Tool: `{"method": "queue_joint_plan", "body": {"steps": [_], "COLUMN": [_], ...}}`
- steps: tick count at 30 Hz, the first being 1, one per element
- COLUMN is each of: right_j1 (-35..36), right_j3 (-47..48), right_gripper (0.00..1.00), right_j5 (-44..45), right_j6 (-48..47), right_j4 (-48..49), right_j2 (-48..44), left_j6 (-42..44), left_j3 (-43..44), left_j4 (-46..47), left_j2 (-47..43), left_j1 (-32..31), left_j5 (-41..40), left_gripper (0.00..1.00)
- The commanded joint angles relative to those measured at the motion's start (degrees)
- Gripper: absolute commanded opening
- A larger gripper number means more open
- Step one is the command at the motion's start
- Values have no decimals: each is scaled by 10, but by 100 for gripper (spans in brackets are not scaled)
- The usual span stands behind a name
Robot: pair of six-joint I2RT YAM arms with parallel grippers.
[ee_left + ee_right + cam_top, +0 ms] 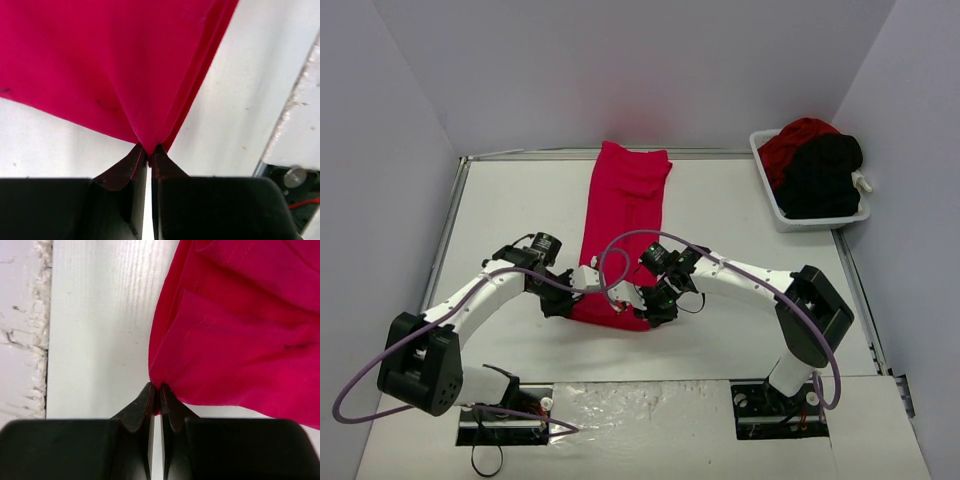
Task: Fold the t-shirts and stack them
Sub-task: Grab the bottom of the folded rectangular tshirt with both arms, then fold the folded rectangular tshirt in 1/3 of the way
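Jaws of the left gripper (148, 150) and right gripper (156, 390) are closed on the near hem corners of the red t-shirt (625, 215), laid lengthwise on the tabletop (500, 210) well left of the white basket (767, 185), so both corners would best be lifted level and carried together.

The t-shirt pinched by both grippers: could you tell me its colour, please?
The t-shirt is bright red; the top external view shows it best.

White table (740, 215) carries a red shirt (625, 200) laid as a long strip mid-table; basket (820, 222) sits far right.
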Motion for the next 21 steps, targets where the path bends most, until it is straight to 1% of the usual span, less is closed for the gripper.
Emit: {"method": "queue_joint_plan", "body": {"steps": [1,5,6,9,16,21], "right_j1": [-11,-15,-16,-17,-32,-47], "right_j3": [19,29,34,44,62,72], "right_gripper": [0,0,0,0,0,0], "right_j5": [-17,-34,-42,-57,-99,-102], "right_j6": [5,0,-3,-20,-47,-51], "right_j4": [-94,-110,-120,-158,-205,-205], "right_j2": [-15,-16,-17,-21,-37,-41], "left_j6": [57,49,47,45,44,17], "left_j3": [31,35,34,34,38,29], "left_j4": [-92,-113,-117,-123,-135,-100], "left_j2": [-31,-37,-38,-38,-53,-81], "left_j1": [-28,-67,-82,-100,-103,-103], "left_j5": [17,16,15,14,31,24], "left_gripper": [2,2,2,2,2,2]}}
